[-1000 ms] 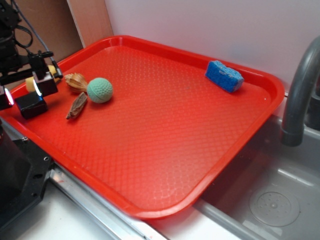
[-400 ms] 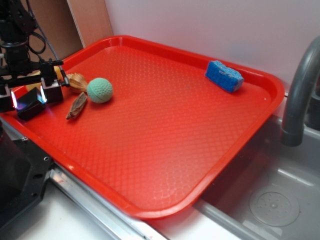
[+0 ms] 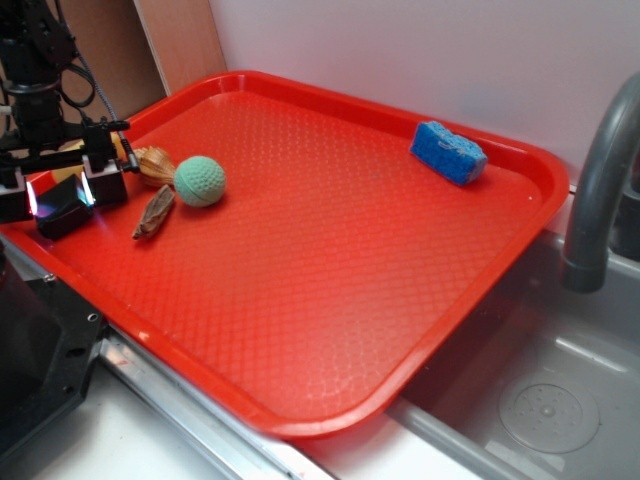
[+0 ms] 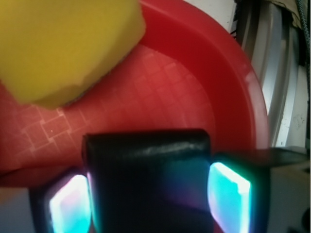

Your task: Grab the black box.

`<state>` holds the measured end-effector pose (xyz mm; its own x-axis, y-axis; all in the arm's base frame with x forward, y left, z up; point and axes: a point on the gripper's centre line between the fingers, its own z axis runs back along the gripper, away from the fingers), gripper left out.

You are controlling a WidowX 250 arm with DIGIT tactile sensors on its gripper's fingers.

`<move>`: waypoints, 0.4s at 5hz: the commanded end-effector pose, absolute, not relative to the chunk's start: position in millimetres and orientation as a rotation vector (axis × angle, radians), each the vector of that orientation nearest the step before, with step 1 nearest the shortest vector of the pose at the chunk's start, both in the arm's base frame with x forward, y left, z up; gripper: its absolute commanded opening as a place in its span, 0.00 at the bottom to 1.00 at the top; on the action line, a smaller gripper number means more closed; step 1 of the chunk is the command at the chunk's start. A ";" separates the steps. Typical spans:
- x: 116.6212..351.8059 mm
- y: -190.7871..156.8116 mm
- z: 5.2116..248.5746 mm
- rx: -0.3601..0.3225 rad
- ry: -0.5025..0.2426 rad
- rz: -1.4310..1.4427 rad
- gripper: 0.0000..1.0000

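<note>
The black box [image 3: 62,210] is a small matte black block lying on the red tray [image 3: 330,250] near its far left rim. My gripper [image 3: 60,198] is lowered over it, with one finger on each side and the lit pads close against its sides. In the wrist view the black box [image 4: 146,165] fills the gap between the glowing pads [image 4: 228,194] of my gripper [image 4: 150,206]. The jaws stand open around the box, which rests on the tray. A yellow sponge [image 4: 63,43] lies just beyond it.
A green ball [image 3: 200,180] and two brown dried pieces [image 3: 155,212] [image 3: 152,163] lie just right of the gripper. A blue sponge [image 3: 448,152] sits at the tray's far right. A grey faucet [image 3: 600,180] and sink [image 3: 540,400] are to the right.
The gripper has come down from above the black box, so its fingers now straddle the box. Since 0.4 s ago almost nothing has moved.
</note>
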<state>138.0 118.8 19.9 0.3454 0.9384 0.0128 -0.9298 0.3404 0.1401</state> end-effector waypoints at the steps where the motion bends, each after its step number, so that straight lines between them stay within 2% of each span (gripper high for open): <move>1: 141.2 103.7 73.2 0.118 -0.025 0.923 0.00; 2: 151.0 93.3 122.8 0.115 -0.104 0.741 0.00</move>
